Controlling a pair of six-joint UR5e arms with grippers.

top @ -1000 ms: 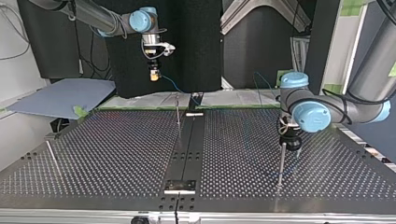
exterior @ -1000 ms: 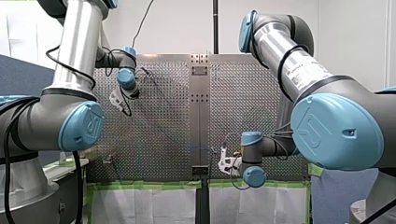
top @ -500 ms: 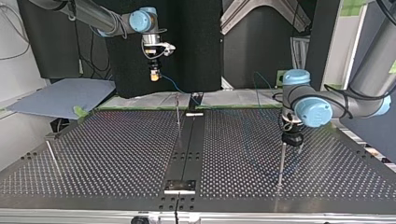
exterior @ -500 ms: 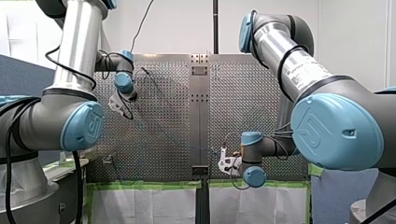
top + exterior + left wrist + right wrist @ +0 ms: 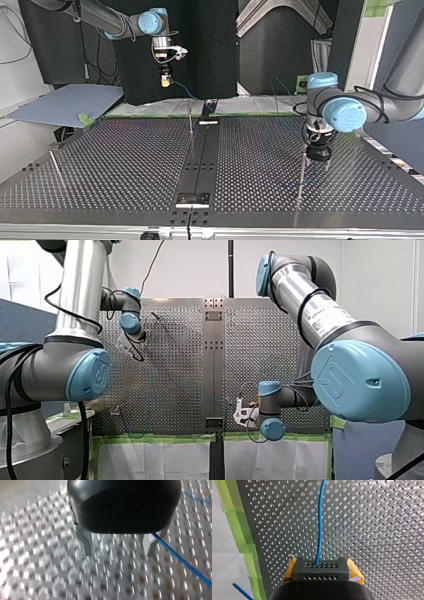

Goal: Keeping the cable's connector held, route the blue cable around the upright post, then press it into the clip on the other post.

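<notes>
Gripping the black connector (image 5: 321, 573) is my right gripper (image 5: 322, 565), its yellow pads closed on the block's two sides, close to the taped edge of the perforated table (image 5: 382, 535) on my own side. The blue cable (image 5: 319, 525) leaves the connector's face and runs straight ahead over the holes, lifted clear of the plate at first.

Further out, in the top view, a thin middle post (image 5: 190, 125) stands just beside the dark centre strip. The cable drops from my right gripper toward it, but I cannot tell whether it touches or wraps that post.

Furthest out, my left gripper (image 5: 118, 552) hangs low over the plate with its metal fingers (image 5: 86, 542) spread wide and nothing between them. The cable passes just outside one finger, not through the gap. In the top view a slim far post (image 5: 301, 175) rises just beside this gripper.

I judge the job as barely begun. The connector hold is in place, but I see no bend of cable around either post. I cannot make out which post carries the clip, and nothing looks pressed in. Both the routing and the clipping are left.
</notes>
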